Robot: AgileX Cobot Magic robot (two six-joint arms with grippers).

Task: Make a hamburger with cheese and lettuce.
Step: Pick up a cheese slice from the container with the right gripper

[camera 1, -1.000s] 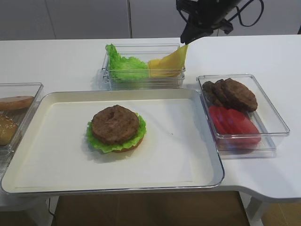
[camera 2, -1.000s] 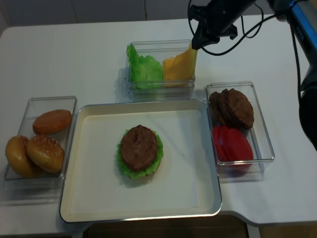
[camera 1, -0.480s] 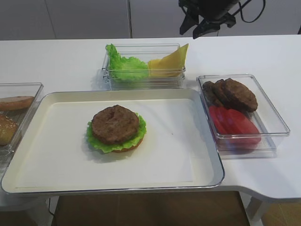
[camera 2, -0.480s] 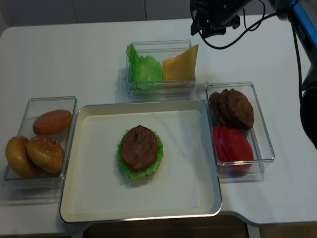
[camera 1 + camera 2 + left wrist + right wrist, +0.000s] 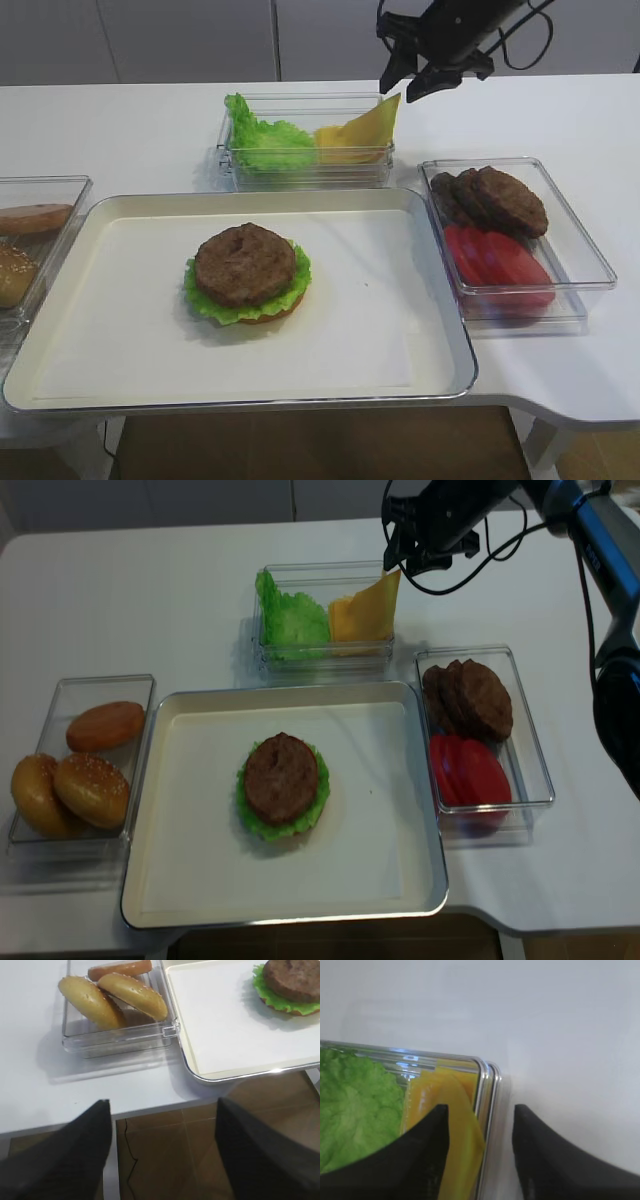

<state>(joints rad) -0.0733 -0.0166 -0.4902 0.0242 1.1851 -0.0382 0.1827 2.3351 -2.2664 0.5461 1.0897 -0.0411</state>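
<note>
Hamburger point(image 5: 246, 272) sits mid-tray point(image 5: 120, 375) on counter point(image 5: 150, 120): bun base, lettuce point(image 5: 205, 303), patty on top; no cheese on it yet.

Cheese point(image 5: 362, 133) leans in rear bin point(image 5: 300, 170), right of the spare leaves, 1 corner poking above the rim. Judged thin, light, floppy, slick; best taken at that raised corner w/ a light pinch.

Right end effector point(image 5: 404, 78) hangs just above that corner, jaws spread, holding nothing. Left end effector point(image 5: 159, 1125) off the counter edge, jaws apart, empty.

Vs 1 s ago: then pinched on the cheese corner; now released, slice resting against bin wall.
</note>
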